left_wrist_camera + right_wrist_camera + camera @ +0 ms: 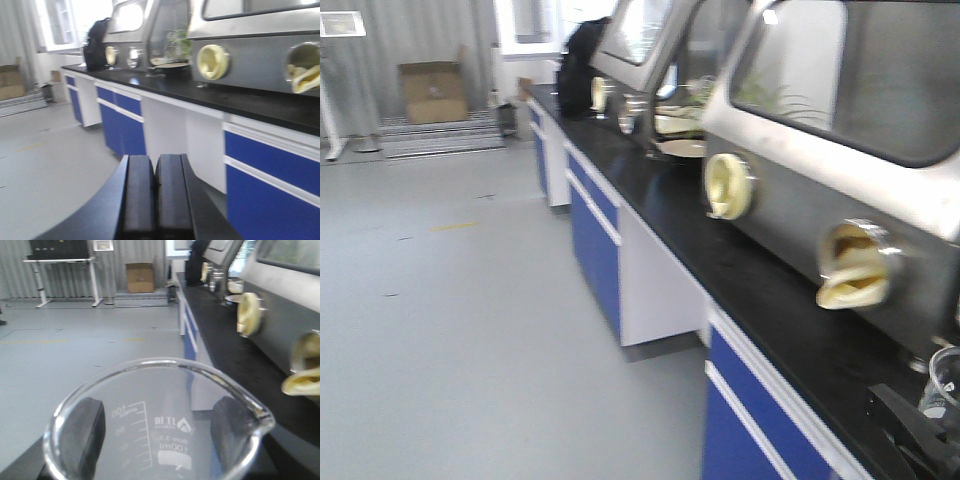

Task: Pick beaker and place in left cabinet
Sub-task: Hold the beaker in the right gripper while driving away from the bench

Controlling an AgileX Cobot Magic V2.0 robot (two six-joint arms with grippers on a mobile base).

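A clear glass beaker (165, 440) with white "100ml" markings and a pouring lip fills the bottom of the right wrist view. My right gripper (157, 437) is shut on the beaker, with one dark finger (85, 435) on its left wall and the other on its right. In the front view the beaker (945, 385) shows at the bottom right corner, above the dark right gripper (910, 425). My left gripper (156, 167) is shut, pads pressed together with nothing between them. The left cabinet is out of view.
A long black bench top (720, 250) on blue-fronted cupboards (595, 245) runs along the right. Steel glove boxes (840, 150) with yellow glove ports (728, 186) stand on it. A black bag (578, 70), a cardboard box (432, 90) and a far table (62, 277) stand around the grey floor (450, 330).
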